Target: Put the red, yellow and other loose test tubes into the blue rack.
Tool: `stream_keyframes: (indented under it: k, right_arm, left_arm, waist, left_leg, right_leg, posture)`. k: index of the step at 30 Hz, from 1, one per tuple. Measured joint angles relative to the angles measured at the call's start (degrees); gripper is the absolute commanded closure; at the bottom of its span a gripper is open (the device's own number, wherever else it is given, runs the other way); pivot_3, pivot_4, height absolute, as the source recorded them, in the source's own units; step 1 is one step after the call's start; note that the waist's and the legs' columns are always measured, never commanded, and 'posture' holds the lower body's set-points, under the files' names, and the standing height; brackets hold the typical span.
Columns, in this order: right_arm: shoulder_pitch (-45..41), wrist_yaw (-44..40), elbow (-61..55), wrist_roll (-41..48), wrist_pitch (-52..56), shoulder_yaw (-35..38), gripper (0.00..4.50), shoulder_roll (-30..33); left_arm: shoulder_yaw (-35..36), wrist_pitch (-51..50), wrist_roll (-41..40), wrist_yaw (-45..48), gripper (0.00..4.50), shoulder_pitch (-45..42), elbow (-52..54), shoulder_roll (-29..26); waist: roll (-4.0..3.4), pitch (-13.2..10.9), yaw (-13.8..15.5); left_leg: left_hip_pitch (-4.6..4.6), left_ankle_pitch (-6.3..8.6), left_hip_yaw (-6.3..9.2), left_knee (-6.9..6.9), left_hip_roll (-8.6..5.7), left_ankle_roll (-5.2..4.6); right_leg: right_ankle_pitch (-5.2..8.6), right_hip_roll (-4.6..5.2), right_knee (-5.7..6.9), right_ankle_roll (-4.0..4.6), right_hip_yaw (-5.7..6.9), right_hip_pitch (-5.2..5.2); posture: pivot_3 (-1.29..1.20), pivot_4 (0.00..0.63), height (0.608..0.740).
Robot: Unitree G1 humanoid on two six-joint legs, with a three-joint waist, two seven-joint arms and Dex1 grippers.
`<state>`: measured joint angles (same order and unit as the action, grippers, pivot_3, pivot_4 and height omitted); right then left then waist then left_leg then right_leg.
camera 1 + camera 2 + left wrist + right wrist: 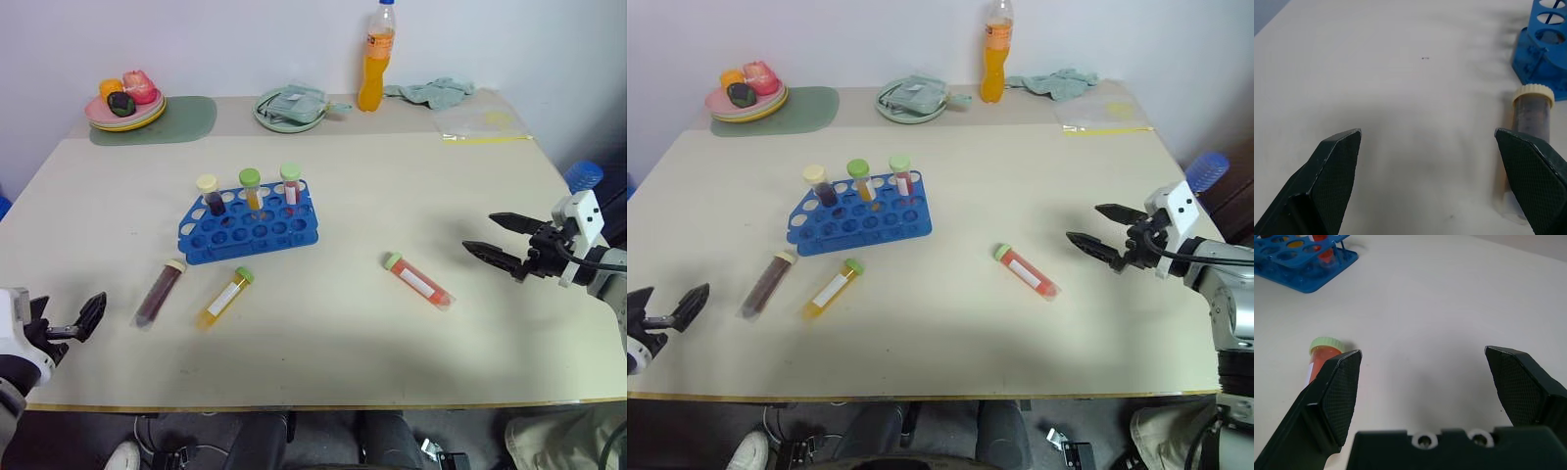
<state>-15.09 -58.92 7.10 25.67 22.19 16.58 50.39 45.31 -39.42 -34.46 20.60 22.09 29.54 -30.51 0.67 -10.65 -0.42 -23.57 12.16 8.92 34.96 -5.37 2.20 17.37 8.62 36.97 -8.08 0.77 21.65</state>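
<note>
Left gripper (73, 323): empty, its two black fingers spread wide; it hangs low over the near left edge of the table (323, 333), pointing forward and slightly down.
Dark tube (160, 292): lies flat ahead of the left gripper and to its right, cream cap toward the rack; in the left wrist view it runs alongside one finger, apart from it as far as I can tell.
Yellow tube (224, 298): flat, just beyond the dark tube from the left gripper, green cap angled toward the rack.
Blue rack (250, 230): stands further ahead of the left gripper, past both loose tubes; three capped tubes already stand upright in its far row, and most holes are free.
Red tube (419, 281): flat, alone, between the rack and the right gripper, green cap toward the rack; near the right gripper, not touching it.
Right gripper (502, 242): empty, fingers held well apart, above the table's right side, aimed forward-left toward the red tube and tilted a little downward.
Step in hand: likely the approach to a first pick, nothing lifted yet.
Doing it well: straddle a tube across its width near the capped end, close only once both fingers flank it, then swing it upright before lowering it into a free hole.
Risk: a round tube may roll if one finger touches first.
</note>
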Motion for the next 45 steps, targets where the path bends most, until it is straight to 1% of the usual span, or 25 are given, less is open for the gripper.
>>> stream_keyframes:
  k: [5, 9, 13, 17, 21, 23, 26, 30, 34, 36, 40, 42, 44, 45]
  right_arm:
    - [-1.2, -0.1, 0.0, -0.2, 0.0, -0.6, 0.04, 0.0]
    - [-1.3, 0.2, -0.2, -0.2, 1.1, -0.7, 0.04, 0.0]
    - [-1.3, 1.7, -2.4, -0.2, 2.7, -1.2, 0.04, -0.1]
    - [-2.0, 4.7, -5.4, -0.2, 5.5, -2.4, 0.04, -0.6]
    - [-2.9, 5.7, -10.7, 0.5, 11.1, -3.2, 0.04, 0.7]
    - [-3.4, 5.9, -14.3, 0.1, 13.9, -4.8, 0.04, 3.0]
    - [-4.2, 6.2, -18.8, -1.4, 19.2, -8.9, 0.04, 7.2]
    - [-9.9, 6.6, -22.8, -1.2, 30.9, -16.6, 0.04, 8.7]
    - [-21.3, 8.5, -23.1, -1.8, 45.2, -26.7, 0.04, 7.8]
    - [-25.4, 9.1, -22.3, -2.0, 49.7, -30.7, 0.04, 6.4]
    - [-30.3, 10.5, -18.9, -2.2, 57.7, -36.5, 0.04, 2.8]
    - [-32.2, 11.4, -17.0, -2.2, 61.2, -38.6, 0.04, 1.0]
    - [-33.7, 12.3, -15.1, -2.2, 63.8, -40.0, 0.59, -0.9]
    - [-34.7, 12.9, -13.8, -2.3, 64.9, -41.0, 0.98, -1.9]
  left_arm:
    - [0.0, 0.1, 0.0, -0.7, 0.0, -0.4, 0.3, 0.6]
    - [0.0, 0.1, 0.0, -1.1, 0.0, -1.1, 0.3, 0.9]
    - [-0.1, 0.4, 0.1, -1.5, 0.0, -3.6, -0.2, 0.5]
    - [-2.6, 1.2, 0.2, -1.7, 0.0, -7.4, -0.2, -0.3]
    - [-9.0, 1.3, 1.4, -0.2, 0.0, -9.4, -0.2, -1.8]
    - [-12.6, 1.6, 1.5, 1.7, 0.0, -10.5, 0.1, -2.8]
    - [-17.6, 2.2, 1.4, 5.3, 0.0, -11.1, 2.4, -4.5]
    - [-24.0, 2.2, -0.4, 11.0, 0.0, -12.3, 6.1, -7.1]
    - [-35.2, 2.2, -1.2, 16.0, 0.0, -16.0, 10.8, -8.4]
    - [-40.5, 2.5, -0.8, 17.9, 0.0, -17.7, 12.6, -8.9]
    - [-46.7, 4.3, 2.6, 21.2, 0.0, -18.1, 13.4, -11.8]
    - [-47.8, 5.5, 4.2, 22.0, 0.0, -18.1, 13.2, -12.0]
    - [-49.1, 6.6, 5.3, 22.6, 0.0, -17.8, 13.0, -12.0]
    - [-49.3, 7.2, 5.7, 22.7, 0.0, -17.3, 13.0, -11.9]
  waist:
    - [0.0, 0.0, 0.0]
    - [0.02, 0.0, 0.0]
    - [0.04, 0.0, 0.0]
    - [0.03, 0.0, 0.1]
    - [0.03, 0.0, 0.1]
    - [0.02, 0.0, 0.1]
    - [0.04, 0.0, 0.0]
    - [0.01, 0.0, -0.3]
    - [0.01, 0.0, -0.2]
    - [0.02, 0.0, -0.2]
    - [0.01, 0.0, -0.2]
    - [0.01, 0.0, -0.3]
    - [0.01, 0.0, -0.2]
    - [0.01, 0.0, -0.3]
  left_leg:
    - [0.0, 0.03, -0.19, 0.0, 0.04, -0.05]
    - [0.0, 0.07, -0.62, 0.0, 0.05, -0.12]
    - [0.0, 0.07, -0.74, 0.01, 0.08, -0.13]
    - [0.0, 0.09, -0.77, 0.01, 0.07, -0.15]
    - [-0.18, 0.11, -0.8, 0.04, 0.08, -0.19]
    - [-0.37, 0.1, -0.8, 0.09, 0.08, -0.19]
    - [-0.52, 0.1, -0.81, 0.13, 0.08, -0.19]
    - [-0.61, 0.1, -0.82, 0.14, 0.12, -0.19]
    - [-0.75, 0.1, -0.83, 0.19, 0.11, -0.2]
    - [-0.81, 0.1, -0.84, 0.18, 0.1, -0.2]
    - [-0.83, 0.1, -0.9, 0.15, 0.09, -0.21]
    - [-0.83, 0.1, -0.9, 0.16, 0.09, -0.21]
    - [-0.83, 0.1, -0.89, 0.16, 0.08, -0.21]
    - [-0.83, 0.1, -0.88, 0.16, 0.08, -0.21]
  right_leg:
    - [0.0, -0.01, 0.0, 0.0, -0.11, 0.05]
    - [0.0, -0.01, 0.01, 0.0, -0.33, 0.16]
    - [-0.01, -0.02, 0.01, -0.01, -0.43, 0.21]
    - [-0.03, -0.03, 0.02, -0.02, -0.51, 0.27]
    - [-0.12, -0.04, 0.07, -0.16, -0.59, 0.51]
    - [-0.13, -0.05, 0.13, -0.17, -0.61, 0.72]
    - [-0.14, -0.05, 0.11, -0.17, -0.61, 0.85]
    - [-0.16, -0.07, 0.14, -0.13, -0.63, 0.97]
    - [-0.19, -0.07, 0.12, -0.13, -0.63, 1.06]
    - [-0.2, -0.07, 0.12, -0.15, -0.63, 1.11]
    - [-0.21, -0.07, 0.13, -0.15, -0.62, 1.15]
    - [-0.21, -0.07, 0.14, -0.15, -0.62, 1.15]
    - [-0.22, -0.07, 0.14, -0.16, -0.62, 1.15]
    - [-0.23, -0.07, 0.14, -0.17, -0.62, 1.15]
  posture:
    - [0.0, 0.15, 0.74]
    - [0.0, 0.15, 0.74]
    - [0.0, 0.15, 0.74]
    - [0.0, 0.15, 0.74]
    - [0.0, 0.15, 0.74]
    - [0.0, 0.15, 0.74]
    - [0.0, 0.15, 0.74]
    - [0.0, 0.15, 0.74]
    - [0.0, 0.15, 0.74]
    - [0.0, 0.15, 0.74]
    - [0.0, 0.15, 0.74]
    - [0.0, 0.15, 0.74]
    - [0.0, 0.15, 0.74]
    - [0.0, 0.15, 0.74]
